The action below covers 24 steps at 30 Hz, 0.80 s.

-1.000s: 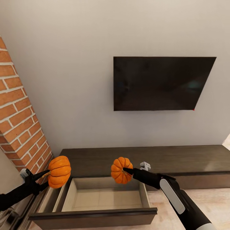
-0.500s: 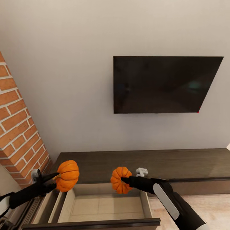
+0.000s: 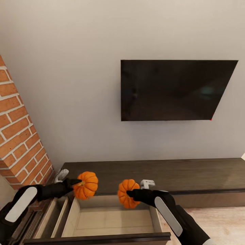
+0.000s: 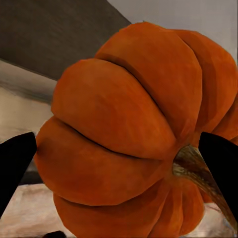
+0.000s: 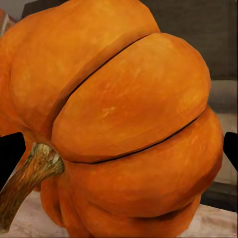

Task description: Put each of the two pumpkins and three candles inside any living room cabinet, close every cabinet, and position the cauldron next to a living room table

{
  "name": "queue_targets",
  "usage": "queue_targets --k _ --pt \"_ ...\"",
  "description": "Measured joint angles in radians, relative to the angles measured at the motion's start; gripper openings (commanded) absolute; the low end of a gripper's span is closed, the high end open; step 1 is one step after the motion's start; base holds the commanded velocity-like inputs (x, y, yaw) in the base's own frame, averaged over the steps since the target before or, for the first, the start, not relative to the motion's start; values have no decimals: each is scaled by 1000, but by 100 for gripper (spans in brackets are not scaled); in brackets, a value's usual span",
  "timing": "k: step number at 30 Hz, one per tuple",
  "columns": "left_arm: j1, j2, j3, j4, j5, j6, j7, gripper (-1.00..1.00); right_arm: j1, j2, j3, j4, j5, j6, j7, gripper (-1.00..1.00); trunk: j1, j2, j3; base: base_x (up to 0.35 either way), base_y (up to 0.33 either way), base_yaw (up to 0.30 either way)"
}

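Note:
Two orange ribbed pumpkins hang above the open left drawer (image 3: pixel 112 217) of the long dark-brown cabinet (image 3: pixel 190 173). My left gripper (image 3: pixel 77 183) is shut on the left pumpkin (image 3: pixel 86 184), held over the drawer's back left corner. My right gripper (image 3: pixel 129 194) is shut on the right pumpkin (image 3: pixel 126 193), over the drawer's back right part. Up close, the left pumpkin (image 4: pixel 134 134) sits between black fingertips (image 4: pixel 15 163), and the right pumpkin (image 5: pixel 119 124) shows its brown stem (image 5: pixel 29 183). The drawer's pale beige inside looks bare. The candles are out of view.
A black TV (image 3: pixel 173 90) hangs on the grey wall above the cabinet. A red brick column (image 3: pixel 17 136) stands at the left, close to my left arm. Pale wood floor (image 3: pixel 217 217) lies to the right of the drawer.
My left arm has swung right, carrying its pumpkin from beside the brick column to over the drawer's back left corner. The right pumpkin sank slightly. The view shifted earlier, then held.

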<state>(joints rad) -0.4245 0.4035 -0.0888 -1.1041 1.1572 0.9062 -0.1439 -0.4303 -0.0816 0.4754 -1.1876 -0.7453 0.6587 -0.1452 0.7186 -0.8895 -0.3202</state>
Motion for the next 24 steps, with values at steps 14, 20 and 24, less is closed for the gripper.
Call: queue_targets --k 14,20,24 --pt "-1 -325 -9 9 -331 -237 526 -100 -4 122 21 53 106 -11 -198 -100 0 0 0 0 0 0" --pt "-1 -339 -40 26 -357 -268 529 -100 -5 132 21 72 114 -12 -202 -100 0 0 0 0 0 0" --pt "-1 -341 -51 27 -361 -270 530 -100 -8 132 20 77 114 -13 -204 -100 0 0 0 41 27 0"
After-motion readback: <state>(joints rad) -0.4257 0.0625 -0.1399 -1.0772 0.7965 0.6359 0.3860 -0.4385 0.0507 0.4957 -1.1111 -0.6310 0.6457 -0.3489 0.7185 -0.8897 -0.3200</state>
